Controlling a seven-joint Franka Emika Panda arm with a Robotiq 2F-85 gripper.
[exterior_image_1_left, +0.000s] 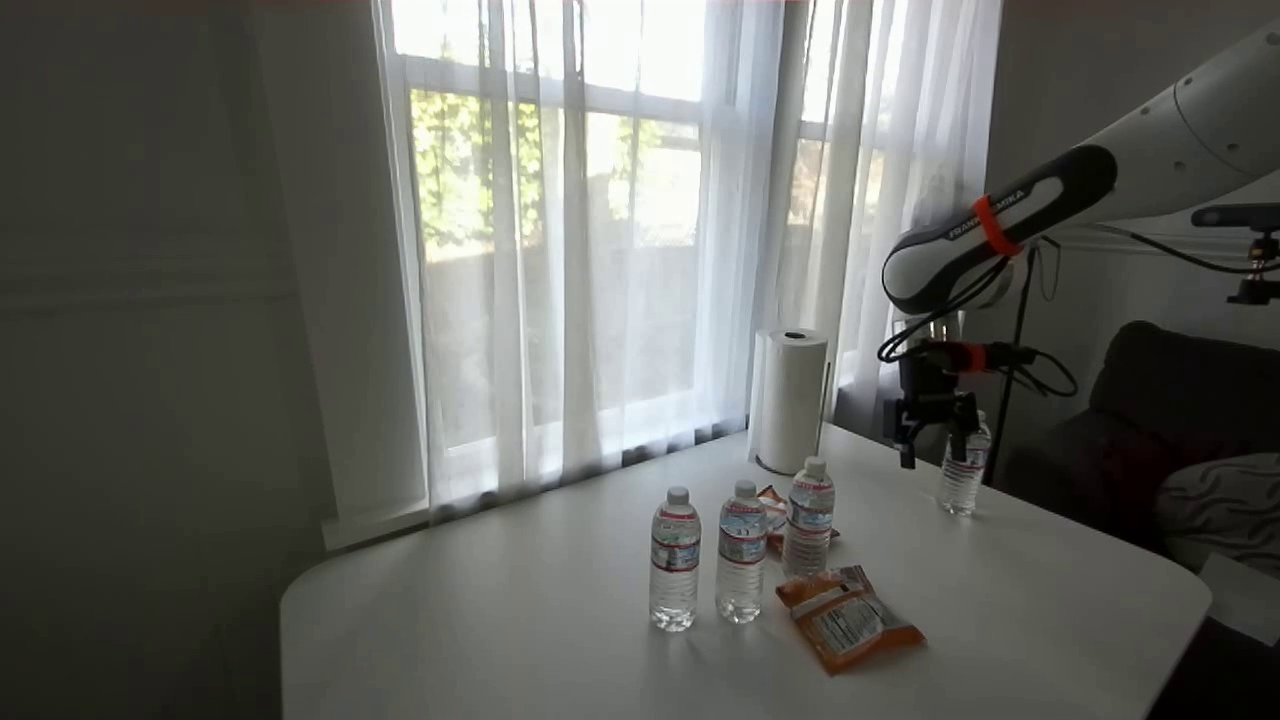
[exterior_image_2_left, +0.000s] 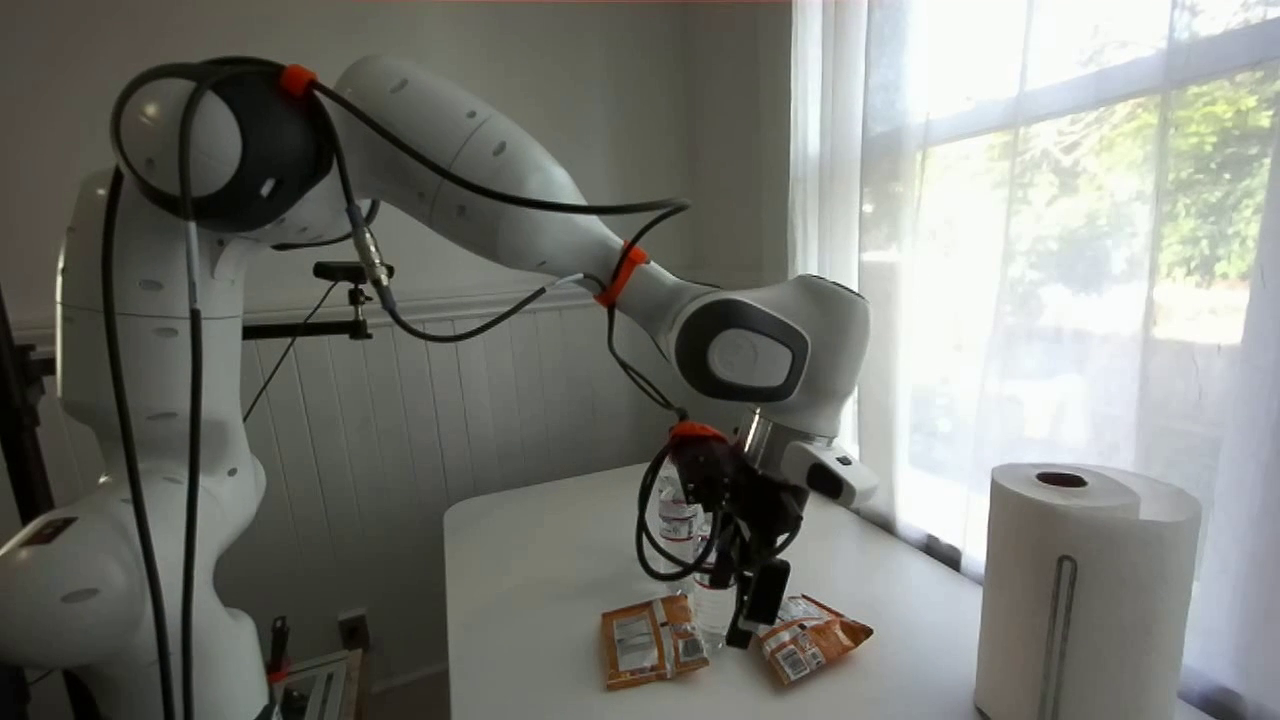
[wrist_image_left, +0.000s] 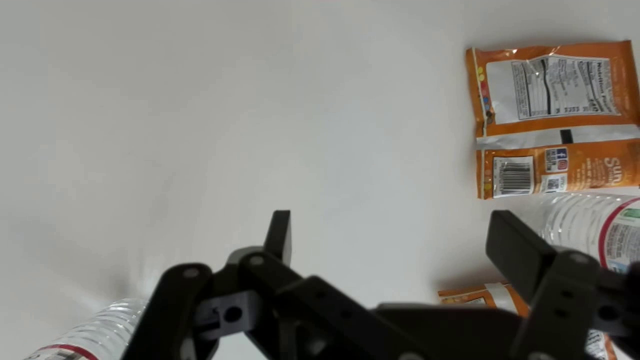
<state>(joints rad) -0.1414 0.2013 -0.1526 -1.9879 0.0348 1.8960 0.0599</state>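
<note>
Your end effector hangs above the counter, spread wide with nothing in its grasp. At lower left of the wrist view stands a water bottle; at the right edge, another bottle sits beside an orange snack bag. This looks like a positioning step; your next move calls for aligning over one before lowering, without tipping its neighbours.

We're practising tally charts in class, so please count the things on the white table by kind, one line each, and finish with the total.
Water bottles: 4
Orange snack packets: 2
Paper towel roll: 1
Total: 7
</note>
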